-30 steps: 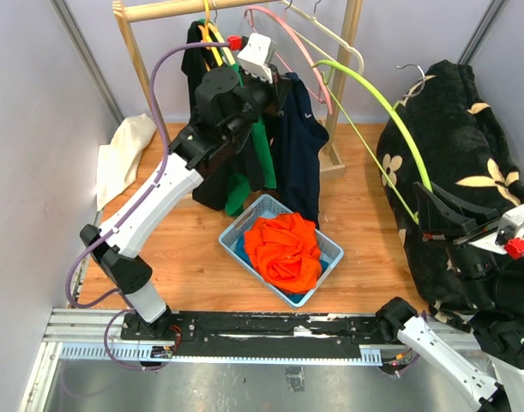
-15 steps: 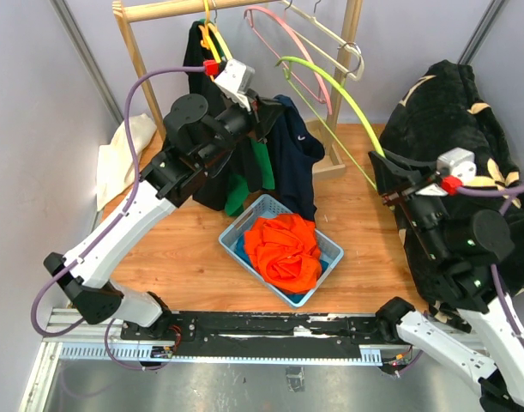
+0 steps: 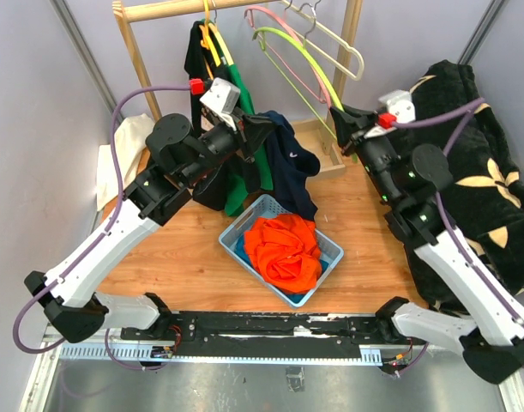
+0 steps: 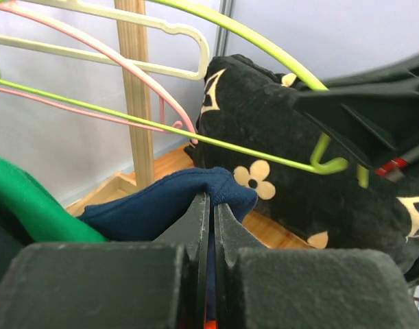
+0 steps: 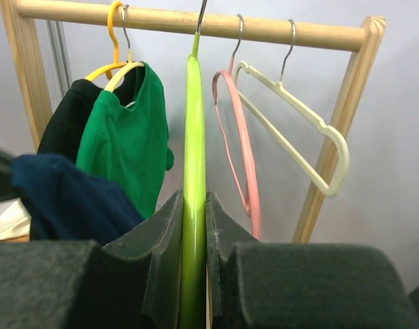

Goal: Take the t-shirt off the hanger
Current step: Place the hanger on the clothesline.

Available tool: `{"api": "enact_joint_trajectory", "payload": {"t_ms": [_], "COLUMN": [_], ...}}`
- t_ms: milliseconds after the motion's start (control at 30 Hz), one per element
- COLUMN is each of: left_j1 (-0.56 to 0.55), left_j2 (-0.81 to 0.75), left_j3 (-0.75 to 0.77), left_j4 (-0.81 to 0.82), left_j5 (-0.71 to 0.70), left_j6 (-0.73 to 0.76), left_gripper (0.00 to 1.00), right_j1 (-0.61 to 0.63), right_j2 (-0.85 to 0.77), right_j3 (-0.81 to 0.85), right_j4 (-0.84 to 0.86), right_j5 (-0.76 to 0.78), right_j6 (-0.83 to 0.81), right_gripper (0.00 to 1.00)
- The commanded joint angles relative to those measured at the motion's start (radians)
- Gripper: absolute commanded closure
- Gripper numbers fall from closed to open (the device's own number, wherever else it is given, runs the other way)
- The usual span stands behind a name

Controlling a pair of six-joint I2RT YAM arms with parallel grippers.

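right gripper [image 3: 340, 117] swung up to 1 o'clock, clamped on lime hanger [image 3: 287, 57]; left gripper [image 4: 210, 205] pinching navy t-shirt [image 4: 164, 207], 12 o'clock

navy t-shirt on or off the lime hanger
Off: the lime hanger is bare; the navy t-shirt is pinched in the left gripper.

The t-shirt [image 4: 161, 205] is navy, the hanger [image 5: 193, 137] lime green. A black blanket [image 3: 450, 77] bears cream flowers.

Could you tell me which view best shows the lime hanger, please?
The right wrist view: the lime hanger stands edge-on, clamped in the right gripper, its hook in front of the rail. The top view shows its arc from above; the left wrist view shows its lower bar and a corner.
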Motion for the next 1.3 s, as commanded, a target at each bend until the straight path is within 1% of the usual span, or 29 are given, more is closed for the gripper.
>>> {"api": "enact_joint_trajectory", "payload": {"t_ms": [0, 367, 533, 733, 900, 1067, 1267], "left_j1": [-0.007, -0.007, -0.007, -0.007, -0.007, -0.007, -0.007], "left_j2": [-0.055, -0.117, -0.134, -0.138, -0.134, -0.120, -0.109], "left_j3": [-0.026, -0.117, -0.134, -0.118, -0.109, -0.099, -0.072], "left_j4": [0.040, 0.037, 0.035, 0.028, 0.027, 0.027, 0.033], "left_j5": [0.006, -0.016, -0.020, 0.002, 0.010, 0.014, 0.027], "left_j6": [-0.003, -0.011, -0.009, -0.004, -0.002, 0.003, 0.005], "left_gripper": [1.00, 0.99, 1.00, 0.99, 1.00, 0.99, 1.00], "right_j1": [-0.003, -0.046, -0.091, -0.156, -0.187, -0.203, -0.210], "right_j2": [0.109, 0.330, 0.399, 0.496, 0.569, 0.615, 0.623], "right_j3": [0.110, 0.251, 0.297, 0.357, 0.404, 0.428, 0.414], "right_j4": [0.151, 0.220, 0.245, 0.283, 0.301, 0.302, 0.286], "right_j5": [-0.010, -0.109, -0.161, -0.235, -0.280, -0.313, -0.334], "right_j6": [-0.059, -0.060, -0.016, 0.064, 0.111, 0.146, 0.167], "right_gripper": [0.99, 0.99, 0.99, 0.99, 0.99, 0.99, 0.99]}}
